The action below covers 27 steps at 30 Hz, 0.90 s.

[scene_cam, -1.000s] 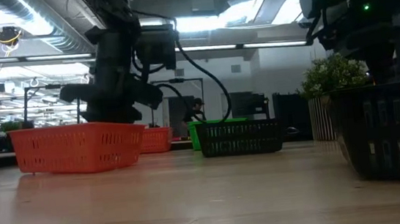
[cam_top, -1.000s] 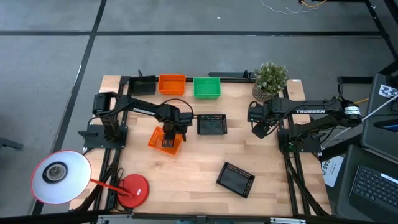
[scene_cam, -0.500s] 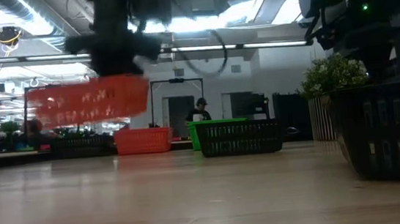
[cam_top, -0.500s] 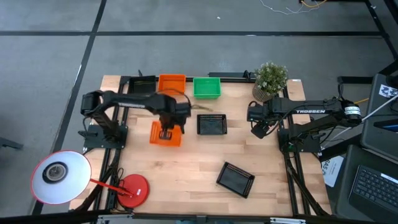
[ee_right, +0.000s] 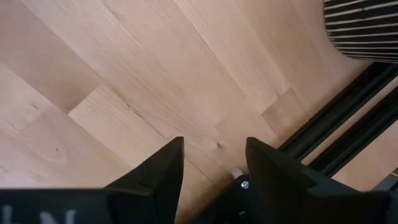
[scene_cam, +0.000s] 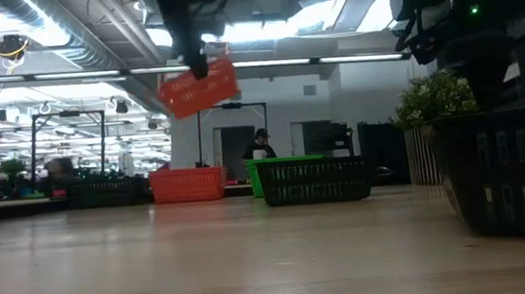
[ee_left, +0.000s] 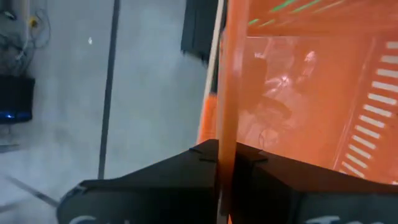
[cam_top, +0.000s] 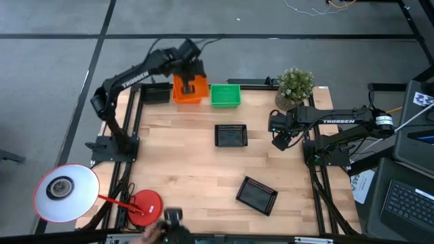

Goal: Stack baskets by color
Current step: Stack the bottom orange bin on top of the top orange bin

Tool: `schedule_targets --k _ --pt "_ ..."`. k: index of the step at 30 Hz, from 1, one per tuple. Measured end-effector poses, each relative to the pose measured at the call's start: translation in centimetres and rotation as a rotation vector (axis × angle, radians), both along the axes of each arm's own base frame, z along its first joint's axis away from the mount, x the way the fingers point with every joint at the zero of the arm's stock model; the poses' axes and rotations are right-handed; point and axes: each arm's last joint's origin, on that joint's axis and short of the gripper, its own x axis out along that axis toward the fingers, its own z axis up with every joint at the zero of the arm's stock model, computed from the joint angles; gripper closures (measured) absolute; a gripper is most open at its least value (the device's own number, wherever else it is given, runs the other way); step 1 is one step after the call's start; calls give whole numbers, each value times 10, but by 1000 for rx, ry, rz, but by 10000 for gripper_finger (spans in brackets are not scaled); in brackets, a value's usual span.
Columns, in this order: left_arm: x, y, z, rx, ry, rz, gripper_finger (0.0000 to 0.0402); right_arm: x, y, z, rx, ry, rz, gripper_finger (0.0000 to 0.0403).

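Note:
My left gripper (cam_top: 192, 73) is shut on an orange basket (scene_cam: 199, 87) and holds it high over the table's far edge. Below it, a second orange basket (scene_cam: 187, 184) rests on its base on the table. Beside that one stands a green basket (cam_top: 225, 95), and a black basket (cam_top: 156, 93) stands at the far left. Two more black baskets (cam_top: 230, 135) (cam_top: 257, 195) rest on the table at mid-table and near right. My right gripper (ee_right: 211, 163) hangs open over bare wood at the right. My left gripper (ee_left: 225, 155) pinches one side wall of the orange basket at its rim (ee_left: 225, 106), with one finger inside the basket and one outside. The fingers slant downward from above. The basket hangs below them, tilted and lifted clear of the table and the other baskets.
A potted plant (cam_top: 295, 87) stands at the far right corner. A white lamp head (cam_top: 64, 193) and its round red base (cam_top: 144, 205) sit at the near left. A black frame (cam_top: 258, 84) runs along the table's edges. Bare wood (cam_top: 196, 169) lies in the middle.
My left gripper has lifted the orange basket off the table's left-middle. It then carried the basket up and toward the far edge, over the orange basket there. The basket, which lay flat on the table, now hangs tilted in the air.

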Motion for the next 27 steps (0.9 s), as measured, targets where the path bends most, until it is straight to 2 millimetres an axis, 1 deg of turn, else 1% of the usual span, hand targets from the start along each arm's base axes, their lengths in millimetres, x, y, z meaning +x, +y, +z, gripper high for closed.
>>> schedule_targets --k 1,3,5,9,12,17,20,24,27 --pt "-4 9 -4 4 34 -7 401 0 0 0 0 0 0 229" --pt "-5 24 -15 9 90 -41 401 0 0 0 0 0 2 229" --pt "-5 37 -29 -30 126 -65 401 0 0 0 0 1 3 229" --pt "0 54 -55 -114 132 -78 401 0 0 0 0 1 3 229" --pt "3 66 -75 -137 181 -73 401 0 0 0 1 1 3 229" --pt "6 78 -101 -166 255 -44 401 0 0 0 1 0 3 229" --pt "7 82 -109 -165 283 -26 401 0 0 0 1 0 2 229" --pt "7 82 -110 -154 301 -21 401 0 0 0 1 -1 2 229" --pt "7 82 -110 -153 303 -23 391 1 0 0 0 -7 2 229"
